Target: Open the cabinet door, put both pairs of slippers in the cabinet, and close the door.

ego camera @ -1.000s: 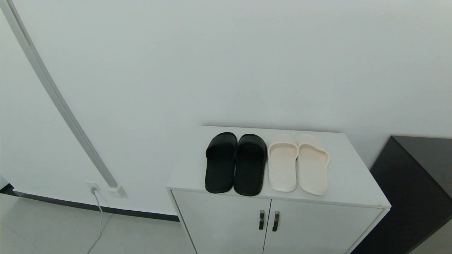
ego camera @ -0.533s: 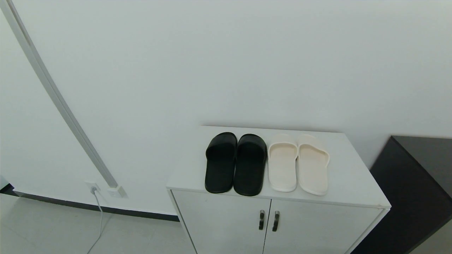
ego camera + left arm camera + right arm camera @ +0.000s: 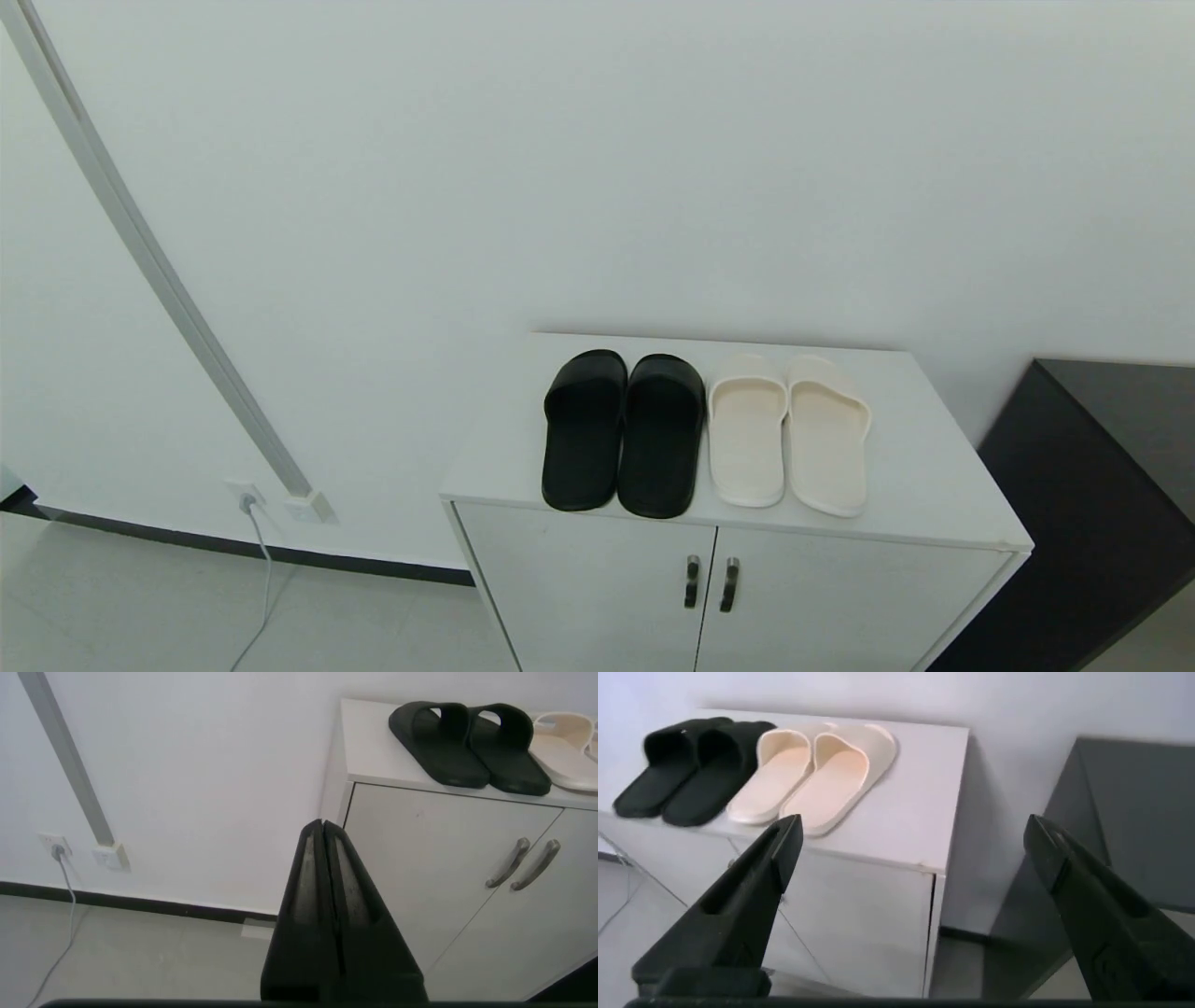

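On cabinet (image 3: pixel 579 597) front: handles (image 3: pixel 692 581) upright, paired at centre.
Left gripper (image 3: pixel 322 831): jaws together; handles ahead, likely nearer.
Right gripper (image 3: pixel 913 833): jaws apart.

A plain white wall (image 3: pixel 597 168) forms the background, with a grey cable trunking (image 3: pixel 159 271) running diagonally down it on the left to a small white junction box (image 3: pixel 311 508). Just beside that box is a wall socket (image 3: pixel 245 493) with a plug inserted, its grey cable (image 3: pixel 266 569) hanging down to the light floor (image 3: pixel 112 607). A black skirting strip (image 3: pixel 280 553) lines the foot of the wall, and a dark unit (image 3: pixel 1092 504) stands against it at the right.
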`<state>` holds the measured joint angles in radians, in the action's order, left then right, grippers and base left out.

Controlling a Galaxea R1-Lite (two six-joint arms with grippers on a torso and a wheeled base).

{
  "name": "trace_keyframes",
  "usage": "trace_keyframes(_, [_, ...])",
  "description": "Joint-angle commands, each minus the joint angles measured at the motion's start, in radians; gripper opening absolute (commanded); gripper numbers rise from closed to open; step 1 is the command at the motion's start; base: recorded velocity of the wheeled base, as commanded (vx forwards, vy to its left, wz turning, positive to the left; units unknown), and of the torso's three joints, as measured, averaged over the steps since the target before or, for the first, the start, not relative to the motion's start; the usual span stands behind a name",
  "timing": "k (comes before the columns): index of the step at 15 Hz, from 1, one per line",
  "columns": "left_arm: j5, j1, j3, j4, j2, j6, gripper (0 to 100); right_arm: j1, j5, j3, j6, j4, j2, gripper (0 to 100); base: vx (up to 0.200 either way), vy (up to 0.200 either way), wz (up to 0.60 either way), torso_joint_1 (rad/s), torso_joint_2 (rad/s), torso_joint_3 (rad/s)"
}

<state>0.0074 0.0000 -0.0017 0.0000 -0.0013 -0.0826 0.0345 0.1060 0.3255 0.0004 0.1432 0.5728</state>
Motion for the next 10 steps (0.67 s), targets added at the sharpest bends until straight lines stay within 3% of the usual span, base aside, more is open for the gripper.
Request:
trace_keyframes(1, [0.000,0.000,0.000,0.000,0.001,0.000,0,0.266,-0.200,0.072,0.084,0.153,0.348,100,0.000,0.000,0.00,0.000,0.00,0.000])
trace_keyframes(4, [0.000,0.000,0.000,0.000,0.001,0.000,0,0.653,-0.563,0.170,0.239,0.187,0.515,100,0.000,0.000,0.00,0.000,0.00,0.000])
trace_keyframes(7, [0.000,0.000,0.000,0.000,0.001,0.000,0,0.763,-0.683,0.250,0.271,0.282,0.704,100,0.000,0.000,0.00,0.000,0.00,0.000])
trace_keyframes(10, [0.000,0.000,0.000,0.000,0.001,0.000,0,0.786,-0.759,0.299,0.263,0.441,0.874,100,0.000,0.000,0.00,0.000,0.00,0.000])
